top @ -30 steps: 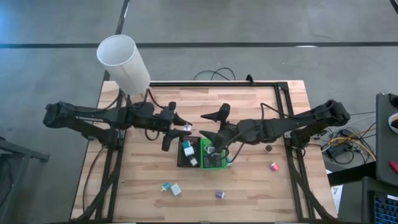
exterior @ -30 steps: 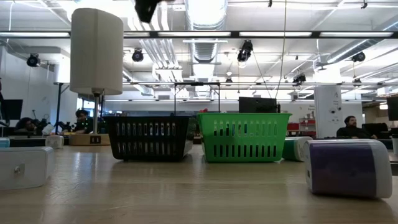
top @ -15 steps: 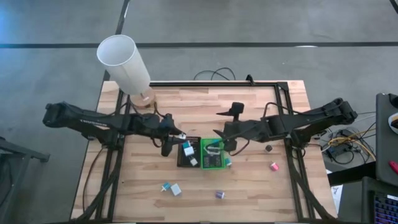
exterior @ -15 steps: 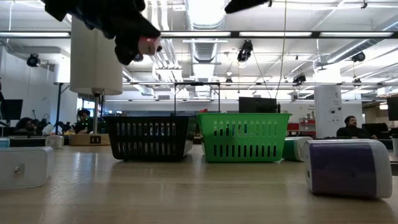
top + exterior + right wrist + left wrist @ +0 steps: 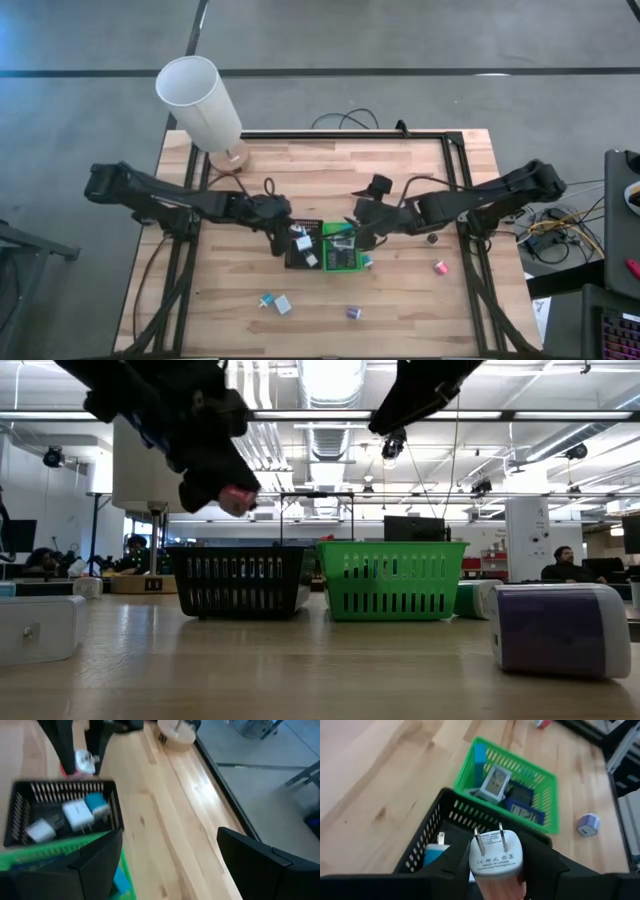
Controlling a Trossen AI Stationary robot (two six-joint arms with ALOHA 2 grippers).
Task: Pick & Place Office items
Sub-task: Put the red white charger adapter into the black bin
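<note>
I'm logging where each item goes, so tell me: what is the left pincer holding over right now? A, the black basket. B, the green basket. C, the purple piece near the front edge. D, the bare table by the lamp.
A: in the left wrist view the left pincer, shut on the pink and white plug adapter, hangs above the black basket, with the green basket lying beyond it.
</note>
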